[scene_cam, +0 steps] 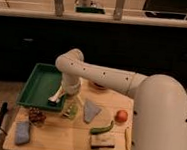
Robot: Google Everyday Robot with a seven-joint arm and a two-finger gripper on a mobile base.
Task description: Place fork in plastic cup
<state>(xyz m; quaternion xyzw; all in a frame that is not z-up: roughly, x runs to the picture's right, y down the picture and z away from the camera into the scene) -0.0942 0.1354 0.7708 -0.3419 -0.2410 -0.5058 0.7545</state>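
Starting at the left, a green tray [35, 86] is sitting on the counter [70, 137], with a blue sponge [22, 131] and a brownish clump [35, 115] lying in front of it. At the tray's right rim the fork [57, 96] is hanging at a slant. Its dark end is pointing down and left over the rim, and its white upper end is running up into the gripper [67, 93]. The jaws are appearing clamped on that upper end. The cup [72, 109] is standing just right of the finger's low end and nearer the camera, close to it but apart, so the finger is not yet hanging over the opening. A grey-blue cloth [91, 110] is lying just beside the cup. Further right come a green vegetable [102, 128], an orange-red fruit [121, 115] and a yellow stick [127, 140].

Two things are threatening the next move. The low dark end is risking a snag on the tray rim as the gripper swings right. The cup looks light, so a slanted finger striking its lip is likely to tip it onto the cloth.
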